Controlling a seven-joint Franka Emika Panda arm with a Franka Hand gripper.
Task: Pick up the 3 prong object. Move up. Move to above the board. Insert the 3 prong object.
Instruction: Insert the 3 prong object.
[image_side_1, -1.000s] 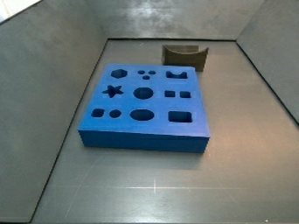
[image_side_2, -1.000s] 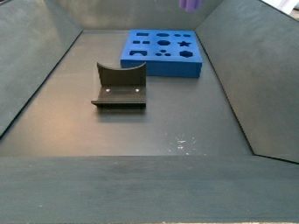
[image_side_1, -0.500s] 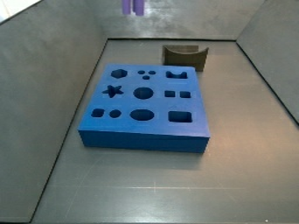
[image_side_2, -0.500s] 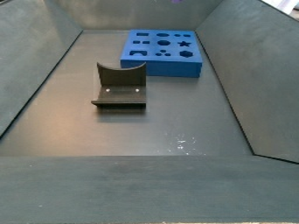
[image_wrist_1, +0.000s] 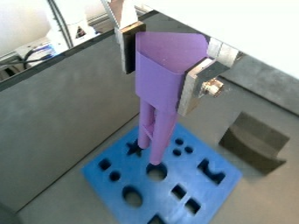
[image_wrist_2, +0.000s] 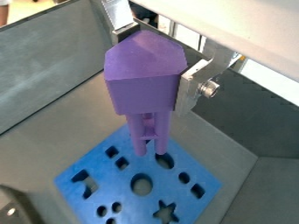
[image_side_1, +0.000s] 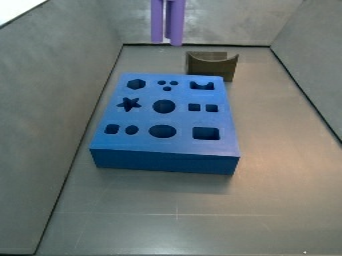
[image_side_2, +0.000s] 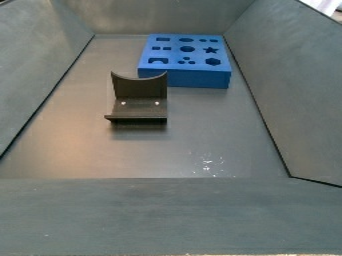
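In both wrist views my gripper (image_wrist_1: 163, 66) (image_wrist_2: 152, 66) is shut on the top of the 3 prong object (image_wrist_1: 158, 105) (image_wrist_2: 142, 79), a light-purple bar hanging upright with its prongs down. Well below it lies the board (image_wrist_1: 201, 188) (image_wrist_2: 117, 173), a thick blue slab with dark shaped cut-outs. In a side view only the bar's lower end (image_side_1: 166, 20) shows, high over the floor behind the board's (image_side_1: 187, 118) far edge. The gripper is out of frame in both side views. The board (image_side_2: 187, 80) lies at the far end in the side view where the bar is out of frame.
The dark fixture (image_side_1: 211, 63) (image_side_2: 136, 97) (image_wrist_1: 257, 140) stands on the floor just off one edge of the board. Grey walls enclose the floor on all sides.
The purple bar has left the top of one side view. In the other it has entered at the top, drifted right and now shows more of its length.
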